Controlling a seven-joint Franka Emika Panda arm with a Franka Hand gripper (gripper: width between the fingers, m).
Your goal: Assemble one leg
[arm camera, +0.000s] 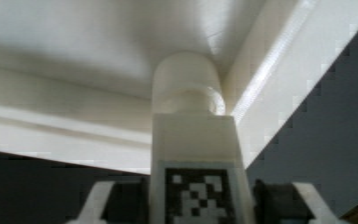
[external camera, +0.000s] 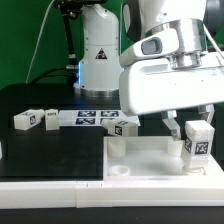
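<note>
Bright, even room light; both pics low-res and soft.
Exterior view: white arm casing (external camera: pixel 165 85) near blown out vs the black table (external camera: pixel 40 100), faint shadow w/in the tray (external camera: pixel 145 158). Wrist view: leg (arm camera: pixel 195 140) up close is blurry, tag (arm camera: pixel 197 195) edges smeared, tray wall shaded grey, dark lower corners.

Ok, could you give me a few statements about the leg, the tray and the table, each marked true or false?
1. The gripper holds the leg upright. True.
2. The leg is over the middle of the white tray. False: it is at a corner, on the exterior view's right.
3. Some loose legs lie on the black table. True.
4. The wrist view hides the leg's tag. False: the tag shows there.
</note>
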